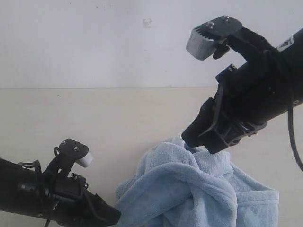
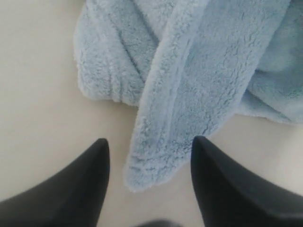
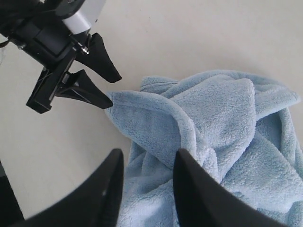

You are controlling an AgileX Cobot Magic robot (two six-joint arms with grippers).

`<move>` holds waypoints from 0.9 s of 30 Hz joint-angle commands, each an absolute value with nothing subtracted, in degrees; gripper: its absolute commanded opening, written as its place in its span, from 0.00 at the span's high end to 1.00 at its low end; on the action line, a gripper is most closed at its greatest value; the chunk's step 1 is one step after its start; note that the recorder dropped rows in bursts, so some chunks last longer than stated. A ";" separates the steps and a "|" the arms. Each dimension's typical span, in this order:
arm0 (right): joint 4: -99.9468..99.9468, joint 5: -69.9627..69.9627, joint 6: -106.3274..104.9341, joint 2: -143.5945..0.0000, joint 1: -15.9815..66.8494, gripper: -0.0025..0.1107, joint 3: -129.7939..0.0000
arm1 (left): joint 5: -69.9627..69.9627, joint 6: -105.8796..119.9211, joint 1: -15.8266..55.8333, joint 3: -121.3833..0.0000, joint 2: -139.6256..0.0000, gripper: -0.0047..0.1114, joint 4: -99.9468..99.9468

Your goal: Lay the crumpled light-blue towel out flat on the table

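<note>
Crumpled pale-blue plush towel (image 1: 189, 189), heaped in thick folds on the cream bench (image 1: 94, 123), toward the near right of the exterior view. Not flat anywhere in sight, only ridges and rolls crossing one another.

On the left end effector (image 2: 150, 139), black fingers (image 2: 80, 189) spread wide: released. Between them, one rolled fold of the towel, its blunt end pointing back toward the wrist. Bare bench showing on either side of that fold, so no pinch and nothing held. From the right wrist view, set low at the towel's edge, with one fingertip right at a corner of the pile. Touching or just short of it: cannot tell.

On the right end effector (image 3: 147, 153), fingers (image 3: 199, 198) likewise parted with a clear gap: released. Poised over the heap, well above the towel. No cloth clamped between them. Contact with the plush beneath: none. In the exterior view, angled down from the upper right, tip at the far edge of the pile.

Behind the bench, a plain grey-white wall (image 1: 94, 42).
</note>
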State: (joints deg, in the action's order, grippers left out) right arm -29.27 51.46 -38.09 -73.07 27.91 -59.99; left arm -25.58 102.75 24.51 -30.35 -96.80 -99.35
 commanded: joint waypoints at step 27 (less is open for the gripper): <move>-30.65 51.90 -39.03 -72.69 28.02 0.68 -60.03 | -32.84 102.46 24.54 -33.33 -103.60 0.92 -97.39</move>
State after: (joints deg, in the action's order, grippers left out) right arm -30.19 51.89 -38.54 -73.07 27.91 -59.99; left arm -32.13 102.98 24.51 -33.18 -103.61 -98.24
